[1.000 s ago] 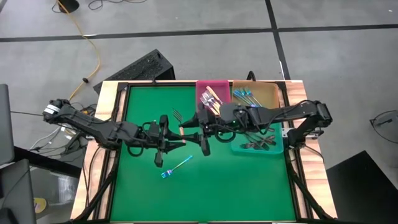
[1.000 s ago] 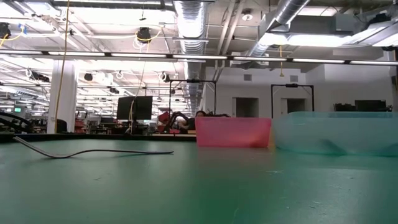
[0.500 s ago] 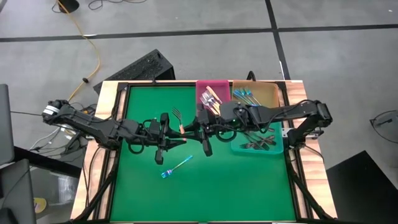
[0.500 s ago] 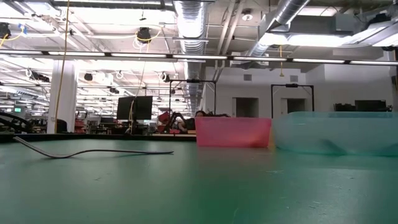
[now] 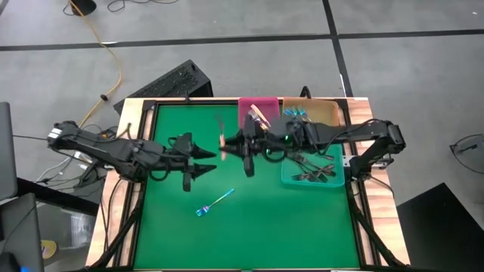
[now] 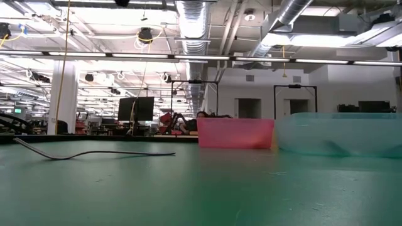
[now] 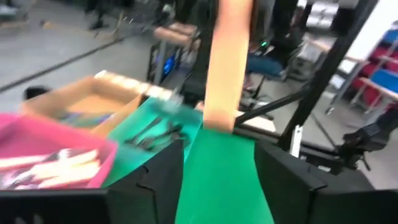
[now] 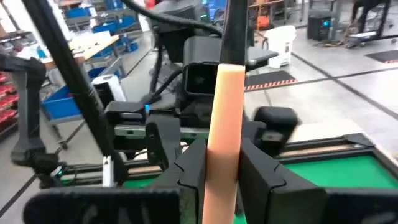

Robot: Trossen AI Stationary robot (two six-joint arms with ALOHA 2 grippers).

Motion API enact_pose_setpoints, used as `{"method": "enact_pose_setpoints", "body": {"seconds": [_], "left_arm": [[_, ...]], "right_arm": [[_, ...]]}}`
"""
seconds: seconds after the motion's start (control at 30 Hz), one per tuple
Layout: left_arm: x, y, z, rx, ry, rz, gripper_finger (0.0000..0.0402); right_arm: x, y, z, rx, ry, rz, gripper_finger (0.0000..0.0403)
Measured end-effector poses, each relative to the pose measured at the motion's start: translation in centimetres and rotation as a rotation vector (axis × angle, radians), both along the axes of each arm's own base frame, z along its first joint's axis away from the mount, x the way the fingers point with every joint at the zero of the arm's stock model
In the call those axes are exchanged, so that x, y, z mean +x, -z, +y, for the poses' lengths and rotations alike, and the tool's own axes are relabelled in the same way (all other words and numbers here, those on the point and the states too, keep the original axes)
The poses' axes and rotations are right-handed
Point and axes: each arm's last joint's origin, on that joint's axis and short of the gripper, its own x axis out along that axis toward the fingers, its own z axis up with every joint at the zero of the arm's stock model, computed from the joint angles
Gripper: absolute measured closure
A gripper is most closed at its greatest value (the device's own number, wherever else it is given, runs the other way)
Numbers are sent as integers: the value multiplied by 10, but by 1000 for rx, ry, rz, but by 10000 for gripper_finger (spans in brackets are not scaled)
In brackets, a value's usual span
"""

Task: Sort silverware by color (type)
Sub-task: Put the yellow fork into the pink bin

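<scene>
Matt green felt, translucent plastic, shiny metal

A matt green mat (image 5: pixel 257 219) is covering the table inside a pale wooden frame (image 5: pixel 127 121); the pink bin (image 6: pixel 235 134), the teal bin (image 6: pixel 342 133) and the amber bin (image 5: pixel 325 115) are looking like smooth translucent plastic. A blue fork (image 5: pixel 214 203) is glinting like polished metal, a fork (image 6: pixel 94 153) is lying dull and thin, and the tan handle (image 8: pixel 222 130) is looking smooth and matt between matt black fingers (image 8: pixel 264 180).

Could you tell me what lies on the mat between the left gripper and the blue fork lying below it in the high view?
Nothing: in the high view only bare green mat separates the left gripper from the blue fork.
</scene>
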Motion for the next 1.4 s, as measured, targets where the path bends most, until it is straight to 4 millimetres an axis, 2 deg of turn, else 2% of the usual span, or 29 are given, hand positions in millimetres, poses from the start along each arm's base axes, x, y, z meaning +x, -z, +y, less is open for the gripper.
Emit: {"method": "enact_pose_setpoints", "body": {"seconds": [0.13, 0.37, 0.57, 0.73, 0.9, 1.07, 1.17, 1.4], "left_arm": [[-19, -11, 7, 2, -54, 53, 207], [-45, -15, 17, 44, -186, 98, 211], [-51, -13, 21, 67, -243, 126, 215], [-50, -13, 24, 47, -263, 125, 215], [-54, -15, 31, -22, -290, 100, 215], [-57, -16, 40, -48, -347, 100, 215], [-57, -16, 47, -56, -387, 91, 215], [-58, -16, 58, -87, -381, 94, 215]], "right_arm": [[-5, -4, -24, 0, 81, 23, 316], [-12, 17, -68, 3, 251, 241, 316], [-28, 38, -109, -1, 364, 475, 316], [-32, 75, -144, 3, 399, 621, 316], [-44, 103, -175, 78, 424, 665, 316], [-48, 134, -194, 125, 489, 735, 316], [-42, 155, -199, 145, 487, 793, 316], [-32, 188, -203, 245, 470, 891, 316]]}}
